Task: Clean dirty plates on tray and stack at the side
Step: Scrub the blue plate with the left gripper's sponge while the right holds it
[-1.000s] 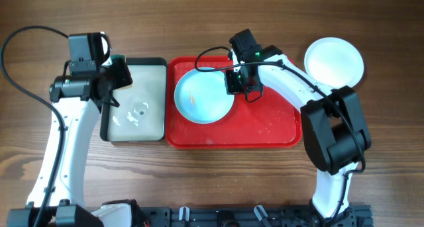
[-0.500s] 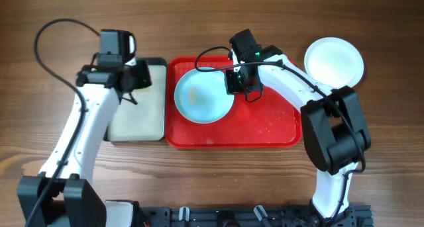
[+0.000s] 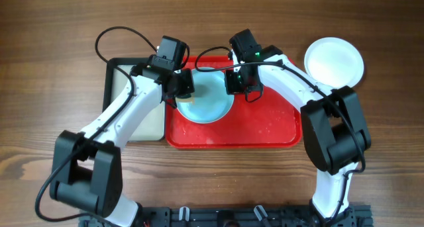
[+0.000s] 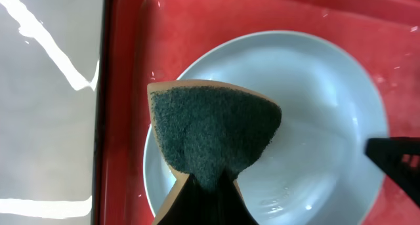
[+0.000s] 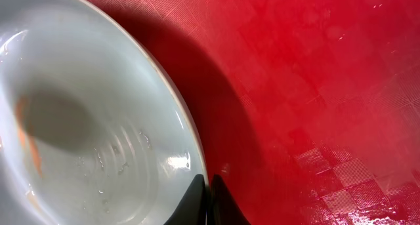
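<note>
A pale blue plate [image 3: 213,102] lies in the left half of the red tray [image 3: 268,124]. My right gripper [image 3: 237,83] is shut on its right rim; in the right wrist view the fingertips [image 5: 209,185] pinch the edge of the plate [image 5: 85,120], which bears an orange reflection. My left gripper [image 3: 184,88] hangs over the plate's left side, shut on a teal sponge [image 4: 213,130] that covers part of the wet plate [image 4: 315,120]. A white plate [image 3: 334,60] rests on the table right of the tray.
A black-rimmed grey tray [image 3: 132,88] with a wet floor sits against the red tray's left side. The red tray's floor [image 5: 315,87] is wet and bare to the right of the plate. Both arms cross above the trays.
My left arm has swung right from the grey tray to above the blue plate, carrying the sponge. The right arm and plate have not moved.
</note>
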Tool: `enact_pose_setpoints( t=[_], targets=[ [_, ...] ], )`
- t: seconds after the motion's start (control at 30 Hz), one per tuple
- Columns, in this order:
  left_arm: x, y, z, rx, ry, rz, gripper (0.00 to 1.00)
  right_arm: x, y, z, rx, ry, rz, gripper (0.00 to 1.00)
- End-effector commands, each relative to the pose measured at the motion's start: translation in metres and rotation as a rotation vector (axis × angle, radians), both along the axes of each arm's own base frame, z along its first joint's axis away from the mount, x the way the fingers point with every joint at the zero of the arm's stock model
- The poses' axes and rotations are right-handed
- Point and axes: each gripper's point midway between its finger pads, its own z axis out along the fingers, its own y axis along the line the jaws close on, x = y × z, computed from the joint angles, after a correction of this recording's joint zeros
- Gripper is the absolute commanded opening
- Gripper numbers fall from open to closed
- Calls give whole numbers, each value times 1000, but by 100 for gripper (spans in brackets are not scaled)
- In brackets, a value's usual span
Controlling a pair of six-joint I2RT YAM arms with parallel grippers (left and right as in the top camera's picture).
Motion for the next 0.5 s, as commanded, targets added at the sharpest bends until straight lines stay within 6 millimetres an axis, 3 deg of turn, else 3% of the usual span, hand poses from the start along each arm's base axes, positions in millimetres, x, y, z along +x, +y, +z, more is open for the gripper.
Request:
enact_pose_setpoints(
  t=[0.0,0.1,0.37,0.47],
  targets=[
    [0,-4,-15,-6,39,7,4,3,4,0,16,6,-5,4],
    [3,-13,-29,-28,58,-9,4,3,4,0,16,6,-5,4],
    [2,-15,-64,-13,121,27,4,3,4,0,16,7,-6,4],
    [-13,-39,-83,-71,194,-31,4,3,4,0,17,6,-6,4]
  ],
)
